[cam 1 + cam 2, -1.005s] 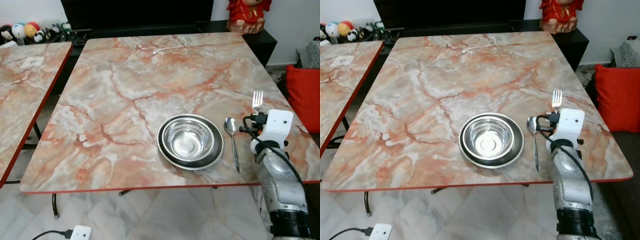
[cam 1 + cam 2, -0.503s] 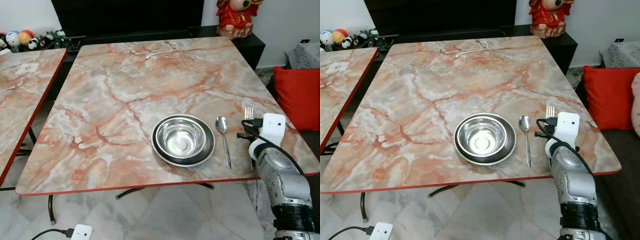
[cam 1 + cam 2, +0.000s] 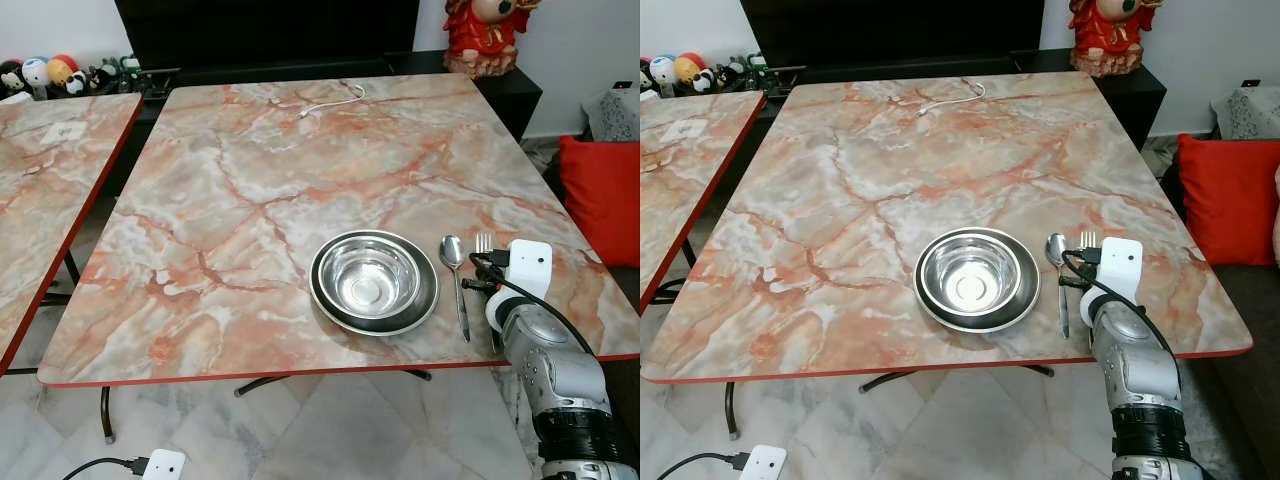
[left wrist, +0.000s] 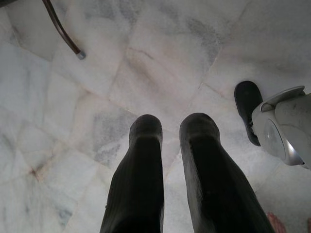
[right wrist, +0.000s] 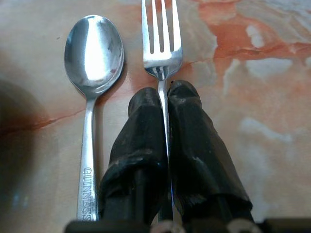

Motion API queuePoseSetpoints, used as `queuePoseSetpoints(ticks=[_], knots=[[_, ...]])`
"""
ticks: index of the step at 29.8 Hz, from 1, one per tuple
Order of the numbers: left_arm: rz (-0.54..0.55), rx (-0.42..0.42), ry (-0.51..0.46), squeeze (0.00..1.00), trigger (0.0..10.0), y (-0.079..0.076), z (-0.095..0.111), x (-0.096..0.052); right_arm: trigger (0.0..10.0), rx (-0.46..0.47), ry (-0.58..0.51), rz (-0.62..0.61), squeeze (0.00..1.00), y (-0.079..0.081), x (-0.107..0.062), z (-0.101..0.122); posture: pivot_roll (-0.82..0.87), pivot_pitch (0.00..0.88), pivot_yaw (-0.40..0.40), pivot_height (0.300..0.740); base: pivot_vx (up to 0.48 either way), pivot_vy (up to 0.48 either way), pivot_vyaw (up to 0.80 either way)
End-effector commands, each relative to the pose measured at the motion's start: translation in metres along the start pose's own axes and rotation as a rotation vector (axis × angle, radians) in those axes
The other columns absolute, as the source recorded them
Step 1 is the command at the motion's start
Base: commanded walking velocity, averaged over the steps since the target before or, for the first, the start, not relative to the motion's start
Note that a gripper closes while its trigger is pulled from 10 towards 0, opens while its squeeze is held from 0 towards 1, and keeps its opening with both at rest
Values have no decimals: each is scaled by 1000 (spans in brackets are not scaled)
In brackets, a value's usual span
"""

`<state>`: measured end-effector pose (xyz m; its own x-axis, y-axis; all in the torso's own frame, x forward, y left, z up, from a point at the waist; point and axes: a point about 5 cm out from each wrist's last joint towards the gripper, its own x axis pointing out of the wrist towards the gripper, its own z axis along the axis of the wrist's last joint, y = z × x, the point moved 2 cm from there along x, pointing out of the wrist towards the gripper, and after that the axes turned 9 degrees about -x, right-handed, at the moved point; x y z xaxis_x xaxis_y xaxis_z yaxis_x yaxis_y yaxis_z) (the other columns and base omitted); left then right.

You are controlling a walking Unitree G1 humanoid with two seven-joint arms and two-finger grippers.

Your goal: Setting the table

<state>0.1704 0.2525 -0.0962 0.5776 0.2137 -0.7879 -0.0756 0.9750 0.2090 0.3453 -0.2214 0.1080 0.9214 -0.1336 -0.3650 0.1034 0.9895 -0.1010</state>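
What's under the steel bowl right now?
The steel bowl sits on a dark plate, whose rim shows all round it. The plate's centre is covered by the bowl, so whether anything lies between them can't be seen.

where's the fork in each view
Left eye view: fork right of the spoon, at the right gripper.
Right eye view: tines between spoon and wrist housing.
Right wrist view: fork clamped between the fingers, tines ahead.
Left wrist view: floor, no fork.
Shared landmark: the spoon beside it.
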Motion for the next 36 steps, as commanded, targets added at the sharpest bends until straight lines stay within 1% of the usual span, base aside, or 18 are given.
queuePoseSetpoints(ticks=[1, 2, 4, 7, 10, 17, 22, 26, 31, 32, 35, 36], knots=[[-10, 9, 26, 0, 10000, -2, -7, -1, 10000, -3, -3, 0, 0, 0, 2, 2, -114, 84, 39, 740, 0, 0, 0], [-10, 9, 26, 0, 10000, -2, -7, -1, 10000, -20, -2, -8, 0, -1, 2, 0, -114, 90, 39, 740, 0, 0, 0], [-9, 8, 24, 0, 10000, -2, -6, -1, 10000, -27, 0, -18, 0, -2, 3, -2, -111, 95, 40, 740, 0, 0, 0], [-7, 5, 23, 0, 10000, -1, -5, -1, 10000, -4, -7, -20, 0, -2, 5, -3, -104, 106, 42, 740, 0, 0, 0], [-4, 2, 24, 0, 10000, 0, -5, -1, 10000, 13, -44, -38, 0, -3, 8, 2, -103, 113, 45, 740, 0, 0, 0], [4, -2, 24, 0, 10000, 3, -6, -1, 10000, 15, -59, -26, 0, -1, 15, 6, -90, 128, 49, 740, 0, 0, 0], [7, -3, 24, 0, 10000, 4, -6, -1, 10000, 14, -60, -17, 0, 1, 16, 7, -88, 132, 50, 740, 0, 0, 0], [8, -3, 23, 0, 10000, 5, -6, -1, 10000, -4, -47, -18, 0, 3, 19, 1, -87, 135, 52, 740, 0, 0, 0], [10, -6, 22, 0, 10000, 5, -6, -1, 10000, -3, -41, -15, 0, 4, 22, 0, -81, 135, 50, 740, 0, 0, 0], [10, -6, 22, 0, 10000, 5, -6, -1, 10000, -5, -41, -14, 67, 4, 22, 0, -80, 135, 50, 740, 0, 0, 0], [12, -5, 21, 0, 10000, 5, -5, -1, 10000, -6, -42, -15, 63, 5, 23, 0, -78, 137, 51, 740, 0, 0, 0], [12, -6, 22, 0, 10000, 5, -6, -1, 10000, -10, -41, -19, 82, 5, 23, -1, -78, 136, 51, 740, 0, 0, 0]])
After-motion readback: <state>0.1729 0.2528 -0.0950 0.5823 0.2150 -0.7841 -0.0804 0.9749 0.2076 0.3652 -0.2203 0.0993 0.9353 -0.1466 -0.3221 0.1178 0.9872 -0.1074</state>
